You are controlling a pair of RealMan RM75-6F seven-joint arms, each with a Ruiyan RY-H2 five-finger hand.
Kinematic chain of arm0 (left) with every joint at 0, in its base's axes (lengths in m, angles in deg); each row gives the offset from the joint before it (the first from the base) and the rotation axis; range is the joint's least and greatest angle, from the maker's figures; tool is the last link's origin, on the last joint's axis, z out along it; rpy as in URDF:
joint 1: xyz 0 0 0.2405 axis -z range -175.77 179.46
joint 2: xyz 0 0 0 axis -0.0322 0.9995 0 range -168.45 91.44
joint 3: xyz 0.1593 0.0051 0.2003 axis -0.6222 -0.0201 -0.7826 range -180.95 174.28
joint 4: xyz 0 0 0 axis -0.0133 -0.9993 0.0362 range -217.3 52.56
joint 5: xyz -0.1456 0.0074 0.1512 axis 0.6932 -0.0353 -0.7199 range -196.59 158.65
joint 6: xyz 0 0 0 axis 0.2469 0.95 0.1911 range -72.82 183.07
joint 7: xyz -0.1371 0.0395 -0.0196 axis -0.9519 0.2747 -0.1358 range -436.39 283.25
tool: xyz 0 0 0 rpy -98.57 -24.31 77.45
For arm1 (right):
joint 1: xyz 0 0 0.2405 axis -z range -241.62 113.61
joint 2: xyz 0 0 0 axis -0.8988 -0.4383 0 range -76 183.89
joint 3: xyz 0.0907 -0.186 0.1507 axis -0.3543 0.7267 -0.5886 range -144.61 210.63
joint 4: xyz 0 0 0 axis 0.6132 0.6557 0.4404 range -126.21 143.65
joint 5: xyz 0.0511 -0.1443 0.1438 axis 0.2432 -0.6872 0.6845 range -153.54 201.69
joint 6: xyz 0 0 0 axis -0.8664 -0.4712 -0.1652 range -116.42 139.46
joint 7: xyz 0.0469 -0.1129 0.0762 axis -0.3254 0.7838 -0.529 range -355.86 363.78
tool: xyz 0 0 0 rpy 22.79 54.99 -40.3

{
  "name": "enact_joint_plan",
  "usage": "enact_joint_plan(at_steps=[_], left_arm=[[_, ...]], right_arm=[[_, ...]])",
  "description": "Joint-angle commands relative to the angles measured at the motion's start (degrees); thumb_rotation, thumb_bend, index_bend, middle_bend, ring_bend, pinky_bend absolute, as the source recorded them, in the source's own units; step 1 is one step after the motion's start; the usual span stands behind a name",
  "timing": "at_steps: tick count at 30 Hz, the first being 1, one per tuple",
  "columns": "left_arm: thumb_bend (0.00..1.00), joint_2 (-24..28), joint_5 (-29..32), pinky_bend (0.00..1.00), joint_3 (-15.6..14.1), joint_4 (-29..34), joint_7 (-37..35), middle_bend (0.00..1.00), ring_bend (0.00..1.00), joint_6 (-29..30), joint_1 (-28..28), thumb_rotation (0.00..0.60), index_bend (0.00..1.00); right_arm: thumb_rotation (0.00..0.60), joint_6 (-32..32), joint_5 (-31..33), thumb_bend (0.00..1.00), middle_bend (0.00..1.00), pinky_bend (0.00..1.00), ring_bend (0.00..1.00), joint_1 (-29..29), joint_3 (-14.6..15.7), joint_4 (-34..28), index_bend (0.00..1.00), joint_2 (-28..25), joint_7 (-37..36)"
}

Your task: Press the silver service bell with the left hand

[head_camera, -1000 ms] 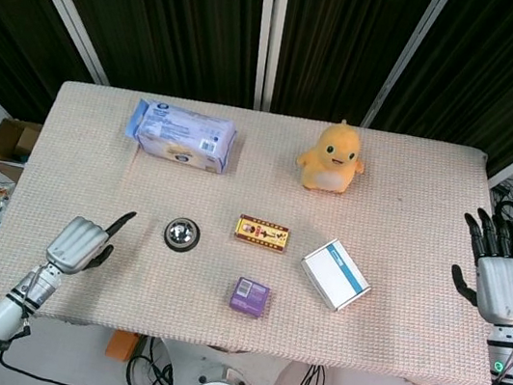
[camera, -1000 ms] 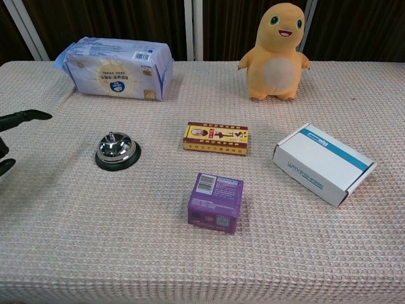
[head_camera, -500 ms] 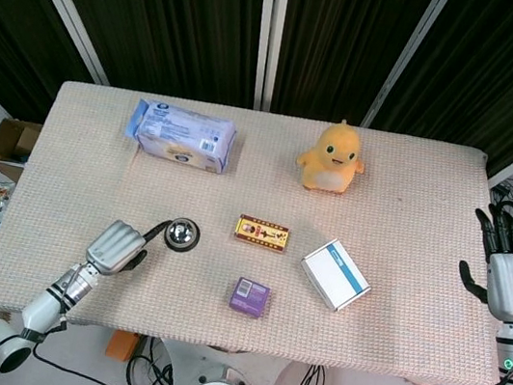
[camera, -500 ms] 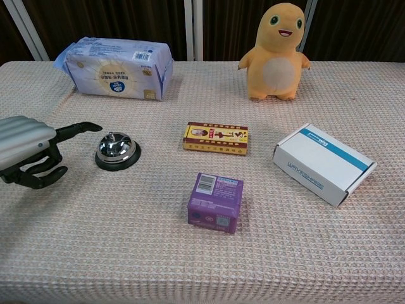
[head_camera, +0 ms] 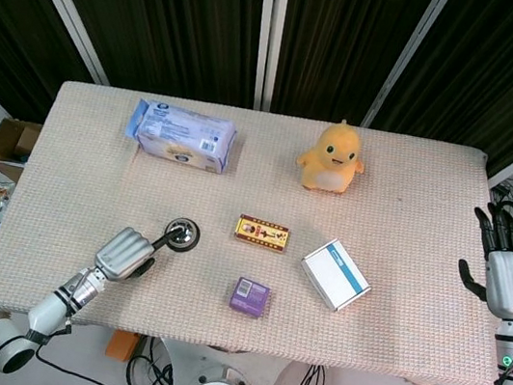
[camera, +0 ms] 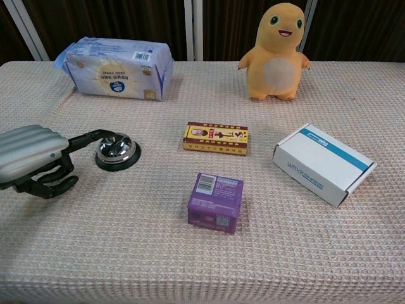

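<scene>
The silver service bell [head_camera: 183, 236] [camera: 120, 152] stands on a black base at the table's left middle. My left hand [head_camera: 123, 252] [camera: 28, 152] lies just left of it, low over the cloth. One finger is stretched out with its tip on the bell's top button; the other fingers are curled under, holding nothing. My right hand [head_camera: 507, 277] hangs off the table's right edge with its fingers spread and nothing in it; only the head view shows it.
A blue tissue pack [head_camera: 181, 136] [camera: 117, 68] lies at the back left and an orange plush [head_camera: 332, 158] [camera: 276, 50] at the back middle. A yellow-red box [camera: 216, 139], a purple box [camera: 216, 202] and a white-blue box [camera: 324, 163] lie right of the bell.
My left hand has travelled right across the cloth, and its stretched finger has gone from well left of the bell to resting on its top. The right hand has barely shifted.
</scene>
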Motion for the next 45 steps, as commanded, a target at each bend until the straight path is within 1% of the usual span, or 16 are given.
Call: enact_joint_plan(at_steps=[1, 7, 9, 19, 23, 27, 29, 35, 39, 42, 45], left_arm=[[0.52, -0.1, 0.1, 0.92, 0.3, 0.2, 0.2, 0.88, 0.90, 0.8, 0.0, 0.600, 0.01], [0.52, -0.1, -1.6, 0.92, 0.6, 0.1, -1.6, 0.88, 0.90, 4.7, -0.4, 0.600, 0.01], [0.52, -0.2, -1.8, 0.92, 0.6, -0.2, -2.0, 0.88, 0.90, 5.1, -0.4, 0.600, 0.01], [0.52, 0.1, 0.8, 0.92, -0.1, -0.1, -1.5, 0.88, 0.90, 0.9, 0.2, 0.600, 0.01], [0.53, 0.3, 0.4, 0.92, 0.2, 0.6, -1.3, 0.88, 0.90, 1.9, 0.2, 0.600, 0.01], [0.53, 0.5, -0.5, 0.92, 0.8, 1.0, -1.4, 0.88, 0.90, 4.5, -0.1, 0.600, 0.01], [0.53, 0.6, -0.5, 0.92, 0.9, 1.0, -1.3, 0.88, 0.90, 4.7, -0.1, 0.600, 0.01], [0.53, 1.1, 0.9, 0.92, -0.1, 1.5, 0.7, 0.88, 0.90, 1.2, 0.4, 0.600, 0.02], [0.53, 1.3, 2.1, 0.92, 0.0, 2.0, 1.5, 0.88, 0.90, 0.2, 0.3, 0.600, 0.03], [0.53, 1.9, 1.8, 0.92, 0.3, 3.0, 1.7, 0.88, 0.90, 1.5, 0.1, 0.600, 0.03], [0.53, 3.2, 0.7, 0.92, 0.5, 4.9, 2.1, 0.88, 0.90, 4.0, -0.4, 0.600, 0.03]], right_arm=[[0.600, -0.1, 0.0, 0.27, 0.00, 0.00, 0.00, 0.1, 0.0, 0.1, 0.00, 0.0, -0.1], [0.600, -0.1, 0.1, 0.28, 0.00, 0.00, 0.00, 0.3, -0.1, 0.3, 0.00, 0.1, -0.5], [0.600, 0.1, 0.2, 0.28, 0.00, 0.00, 0.00, 0.3, -0.1, 0.5, 0.00, 0.1, -0.5], [0.600, 0.4, 0.1, 0.27, 0.00, 0.00, 0.00, 0.2, -0.3, 0.6, 0.00, 0.3, -0.2], [0.600, 0.5, 0.3, 0.28, 0.00, 0.00, 0.00, 0.2, -0.4, 0.8, 0.00, 0.3, -0.4], [0.600, 0.5, 0.2, 0.28, 0.00, 0.00, 0.00, 0.3, -0.4, 0.8, 0.00, 0.3, -0.5], [0.600, 0.5, 0.2, 0.28, 0.00, 0.00, 0.00, 0.3, -0.4, 0.8, 0.00, 0.4, -0.6], [0.600, 0.8, 0.2, 0.28, 0.00, 0.00, 0.00, 0.1, -0.5, 1.0, 0.00, 0.6, -0.5], [0.600, 0.8, 0.3, 0.28, 0.00, 0.00, 0.00, 0.2, -0.6, 1.0, 0.00, 0.6, -0.4], [0.600, 0.5, 0.3, 0.28, 0.00, 0.00, 0.00, 0.4, -0.6, 0.9, 0.00, 0.5, -0.6], [0.600, 0.1, 0.2, 0.28, 0.00, 0.00, 0.00, 0.6, -0.7, 0.9, 0.00, 0.4, -1.1]])
